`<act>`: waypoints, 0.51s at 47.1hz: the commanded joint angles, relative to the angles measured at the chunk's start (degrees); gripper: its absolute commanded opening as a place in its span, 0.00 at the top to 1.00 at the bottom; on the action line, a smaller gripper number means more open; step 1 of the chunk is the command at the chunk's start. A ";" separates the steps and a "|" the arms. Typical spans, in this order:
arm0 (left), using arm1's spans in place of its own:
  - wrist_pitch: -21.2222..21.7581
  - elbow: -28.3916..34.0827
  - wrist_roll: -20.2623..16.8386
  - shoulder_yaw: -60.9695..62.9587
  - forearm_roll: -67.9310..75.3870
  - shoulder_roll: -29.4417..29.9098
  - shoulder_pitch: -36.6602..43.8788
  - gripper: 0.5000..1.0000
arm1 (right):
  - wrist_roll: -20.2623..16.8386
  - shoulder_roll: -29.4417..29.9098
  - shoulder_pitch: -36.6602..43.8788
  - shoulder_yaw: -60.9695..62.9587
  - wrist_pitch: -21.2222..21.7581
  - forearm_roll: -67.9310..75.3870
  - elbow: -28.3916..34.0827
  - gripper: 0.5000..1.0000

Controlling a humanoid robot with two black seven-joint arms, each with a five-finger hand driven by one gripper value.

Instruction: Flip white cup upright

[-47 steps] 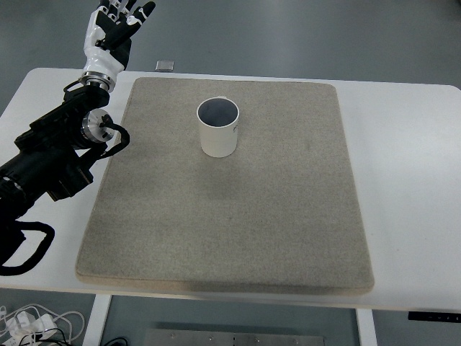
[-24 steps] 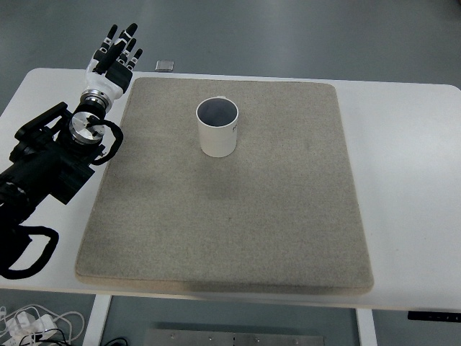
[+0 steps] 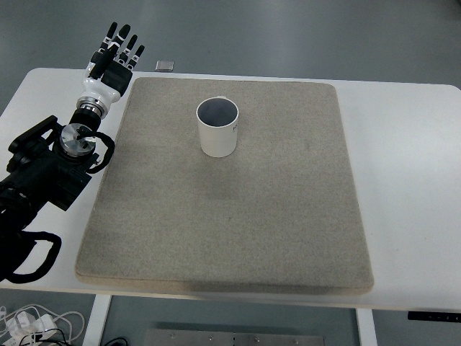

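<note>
A white cup [image 3: 217, 129] stands upright on the grey mat [image 3: 230, 216], mouth up, toward the mat's far middle. My left hand [image 3: 114, 59] is at the far left corner of the table, well left of the cup, with its fingers straight and spread and nothing in them. The black left arm [image 3: 50, 169] runs along the table's left edge. No right arm shows.
The mat lies on a white table [image 3: 410, 180]. A small grey object [image 3: 165, 65] sits just beyond the table's far edge. Cables [image 3: 29, 321] lie on the floor at the lower left.
The left arm has drawn back toward the lower left and the hand has come down and turned. The cup has not moved.
</note>
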 commanded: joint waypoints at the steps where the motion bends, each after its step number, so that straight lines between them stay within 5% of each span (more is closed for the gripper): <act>1: 0.40 0.12 0.08 0.04 -0.01 -0.12 0.18 0.01 | 0.01 0.00 0.00 0.02 -0.01 0.07 0.00 0.10; 13: 7.51 -0.06 0.52 0.92 1.57 -1.17 -0.34 0.01 | -0.08 0.00 0.00 0.02 -0.01 -0.02 0.00 0.10; 24: 8.22 -0.15 0.61 0.92 2.63 -1.17 -1.13 0.01 | 0.01 0.00 0.00 0.02 -0.01 0.07 0.00 0.10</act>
